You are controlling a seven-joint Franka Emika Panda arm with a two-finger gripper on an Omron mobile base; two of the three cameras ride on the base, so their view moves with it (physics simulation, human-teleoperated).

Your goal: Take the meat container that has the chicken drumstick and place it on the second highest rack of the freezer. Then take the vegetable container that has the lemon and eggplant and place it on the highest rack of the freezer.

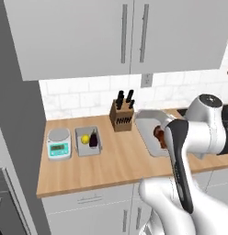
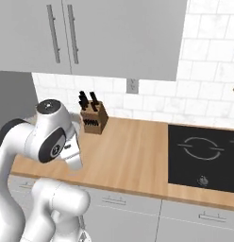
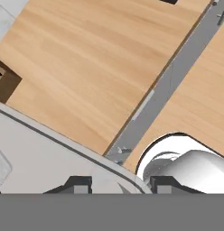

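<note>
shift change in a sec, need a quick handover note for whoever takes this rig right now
End effector: just above the meat container, one fingertip at each side of its near rim; it grips the rim.
Meat container: held in the gripper above the wooden counter, chicken drumstick inside, partly behind the arm.
Vegetable container: on the counter beside the kitchen scale, holding the lemon and eggplant.
Done: nothing placed yet.
Left: both containers to the freezer racks, meat first.
</note>
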